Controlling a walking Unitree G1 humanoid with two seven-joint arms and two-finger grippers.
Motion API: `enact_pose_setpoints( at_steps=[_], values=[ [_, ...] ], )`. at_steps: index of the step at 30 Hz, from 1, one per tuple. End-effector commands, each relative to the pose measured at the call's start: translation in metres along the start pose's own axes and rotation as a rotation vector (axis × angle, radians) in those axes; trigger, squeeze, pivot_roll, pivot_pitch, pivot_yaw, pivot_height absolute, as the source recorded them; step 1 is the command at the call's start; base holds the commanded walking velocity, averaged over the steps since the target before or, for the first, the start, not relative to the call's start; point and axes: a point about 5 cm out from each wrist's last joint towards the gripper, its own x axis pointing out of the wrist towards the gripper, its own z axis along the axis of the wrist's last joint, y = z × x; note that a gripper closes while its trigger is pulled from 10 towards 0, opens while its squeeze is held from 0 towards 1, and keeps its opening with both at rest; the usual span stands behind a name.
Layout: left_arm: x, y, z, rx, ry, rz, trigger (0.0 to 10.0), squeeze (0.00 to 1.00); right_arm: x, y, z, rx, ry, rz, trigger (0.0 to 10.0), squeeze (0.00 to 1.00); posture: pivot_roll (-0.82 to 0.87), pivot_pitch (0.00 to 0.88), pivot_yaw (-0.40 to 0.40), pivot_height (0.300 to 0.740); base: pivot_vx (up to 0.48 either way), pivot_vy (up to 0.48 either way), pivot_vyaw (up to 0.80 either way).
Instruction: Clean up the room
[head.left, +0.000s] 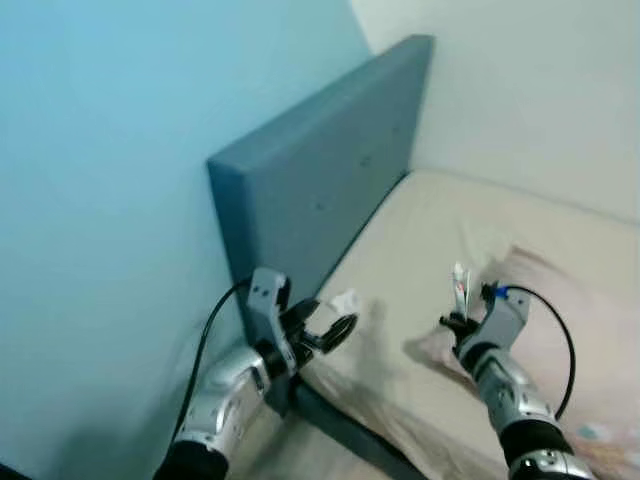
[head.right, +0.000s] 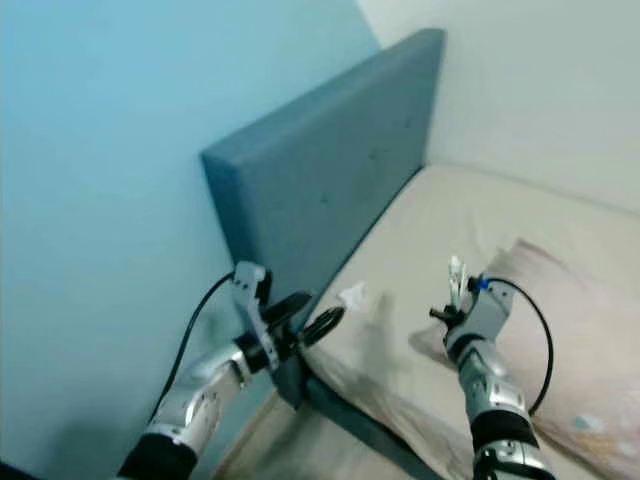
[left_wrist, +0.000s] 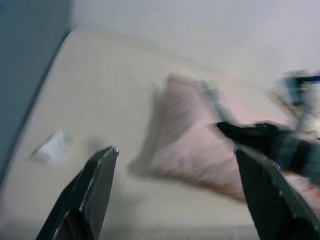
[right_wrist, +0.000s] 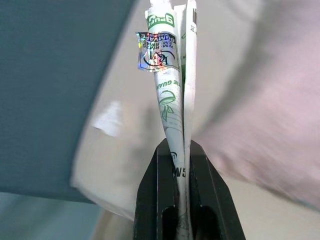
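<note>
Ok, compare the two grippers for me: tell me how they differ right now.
The left gripper is open with nothing between its fingers, while the right gripper is shut on a folded printed wrapper. The left gripper is near the bed's corner by the blue headboard; the right gripper is over the mattress beside the pink pillow. Both point toward the bed.

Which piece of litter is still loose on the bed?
The small white scrap on the mattress by the headboard; the green-printed wrapper is pinched in the right gripper.
</note>
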Motion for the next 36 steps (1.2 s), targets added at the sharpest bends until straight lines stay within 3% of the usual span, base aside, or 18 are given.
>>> enact_pose_setpoints(
  at_steps=[1,7,30,36],
  values=[
    [-0.004,0.014,-0.005,0.011,0.018,0.096,10.0,0.0,-0.002,0.0,-0.012,-0.01,0.048,-0.013,10.0,0.0,-0.1,0.06,0.012,0.74,0.0,0.0,-0.64],
    [-0.01,0.027,-0.005,0.027,0.013,0.191,10.0,0.0,-0.001,0.01,-0.019,-0.034,0.071,0.003,10.0,0.0,-0.1,0.055,0.004,0.74,0.0,0.0,-0.64],
    [-0.002,0.034,-0.008,0.066,0.017,0.286,10.0,0.0,0.003,0.023,-0.019,-0.076,0.067,0.012,10.0,0.0,-0.1,0.052,0.007,0.74,0.0,0.0,-0.64],
    [-0.002,0.042,-0.009,0.111,0.054,0.388,10.0,0.0,0.003,0.025,-0.016,-0.074,0.042,0.017,10.0,0.0,-0.1,0.053,0.013,0.74,0.0,0.0,-0.32]
  ],
)
